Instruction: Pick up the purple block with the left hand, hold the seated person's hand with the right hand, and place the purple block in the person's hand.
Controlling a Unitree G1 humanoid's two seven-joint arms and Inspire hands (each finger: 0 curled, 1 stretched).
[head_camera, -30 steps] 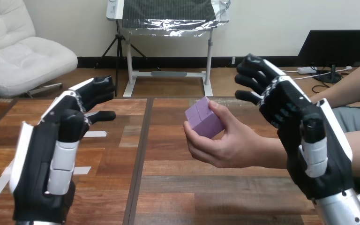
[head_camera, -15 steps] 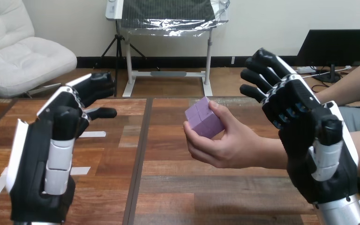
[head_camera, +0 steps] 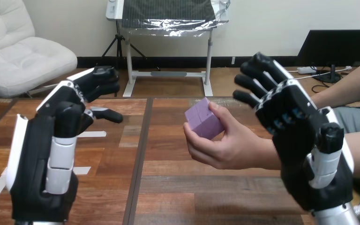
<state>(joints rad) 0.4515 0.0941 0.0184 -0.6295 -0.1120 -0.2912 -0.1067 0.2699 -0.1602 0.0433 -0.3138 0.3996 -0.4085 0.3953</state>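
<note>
Purple block point(head_camera: 203, 119), person's hand point(head_camera: 225, 146), near right hand point(head_camera: 302, 136)

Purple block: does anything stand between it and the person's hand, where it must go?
Nothing visible does: the purple block already sits in the person's hand, and the left hand is open, clear of it.

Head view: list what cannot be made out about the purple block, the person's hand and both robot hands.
- purple block: its underside and far side are covered by the person's hand that holds it.
- person's forearm: partly hidden behind the right hand, so whether the two touch cannot be told.
- left hand: its base is cut off by the bottom edge.
</note>
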